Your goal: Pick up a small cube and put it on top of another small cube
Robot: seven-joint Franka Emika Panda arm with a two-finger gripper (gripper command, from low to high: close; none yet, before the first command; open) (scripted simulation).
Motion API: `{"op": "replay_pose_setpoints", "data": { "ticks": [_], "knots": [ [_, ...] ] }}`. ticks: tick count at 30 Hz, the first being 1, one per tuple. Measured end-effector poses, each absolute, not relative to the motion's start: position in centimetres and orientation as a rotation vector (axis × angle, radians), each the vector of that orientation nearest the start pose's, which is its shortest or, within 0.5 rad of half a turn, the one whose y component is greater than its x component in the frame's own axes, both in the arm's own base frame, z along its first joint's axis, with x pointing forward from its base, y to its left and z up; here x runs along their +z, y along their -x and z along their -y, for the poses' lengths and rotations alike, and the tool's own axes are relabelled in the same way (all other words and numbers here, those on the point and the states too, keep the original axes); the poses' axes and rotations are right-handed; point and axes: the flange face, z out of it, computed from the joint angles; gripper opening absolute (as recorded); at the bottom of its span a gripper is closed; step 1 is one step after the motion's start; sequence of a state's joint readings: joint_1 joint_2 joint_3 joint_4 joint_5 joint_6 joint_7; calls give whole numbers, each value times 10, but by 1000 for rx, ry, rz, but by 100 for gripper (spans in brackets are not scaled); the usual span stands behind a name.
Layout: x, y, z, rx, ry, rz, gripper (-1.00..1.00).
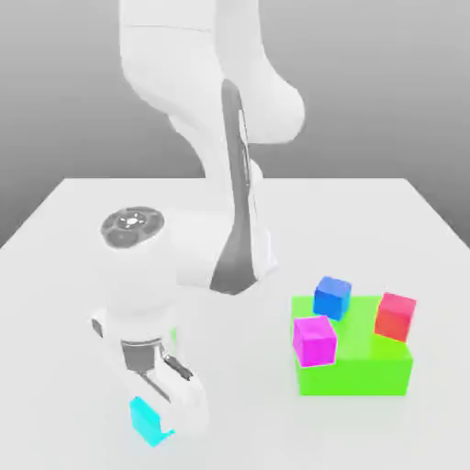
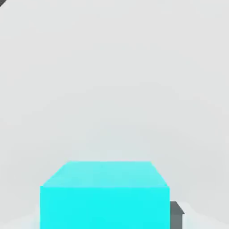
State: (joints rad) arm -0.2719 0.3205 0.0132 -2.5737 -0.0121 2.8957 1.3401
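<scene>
The small cyan cube (image 1: 144,420) is low over the white table near its front edge, on the exterior view's left. My gripper (image 1: 161,424) reaches down from above and is shut on it, one finger on each side. In the hand view the cyan cube (image 2: 105,197) is large and close, with a dark fingertip (image 2: 176,214) against its side. The small red cube (image 1: 396,316) rests on the far right corner of the large green block (image 1: 363,372), well away to the exterior view's right.
A darker blue cube (image 1: 332,297) and a magenta cube (image 1: 314,340) also sit on the green block, at its left side. The arm's white base (image 1: 229,248) stands at the table's middle. Bare white table (image 1: 248,404) lies between the gripper and the block.
</scene>
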Motion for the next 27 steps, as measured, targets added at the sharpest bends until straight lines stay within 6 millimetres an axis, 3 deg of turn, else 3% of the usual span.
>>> {"op": "replay_pose_setpoints", "data": {
  "ticks": [3, 4, 6, 8, 10, 13, 17, 19, 24, 25, 27],
  "knots": [
    [181, -425, 111, -2, 2203, -2239, -100],
    [192, -426, 102, -1, 2220, -2218, -100],
    [214, -433, 57, 3, 2303, -2116, -100],
    [236, -432, -9, 7, 2432, -1953, -100],
    [256, -420, -78, 11, 2560, -1775, -100],
    [282, -397, -129, 13, 2646, -1643, -100],
    [309, -340, -210, 9, 2808, -1378, -100],
    [308, -317, -235, 2, 2864, -1285, -100],
    [260, -310, -242, -4, 2882, -1255, -100],
    [254, -309, -242, -3, 2881, -1252, 100],
    [254, -309, -242, -3, 2881, -1252, 100]
  ]
}}
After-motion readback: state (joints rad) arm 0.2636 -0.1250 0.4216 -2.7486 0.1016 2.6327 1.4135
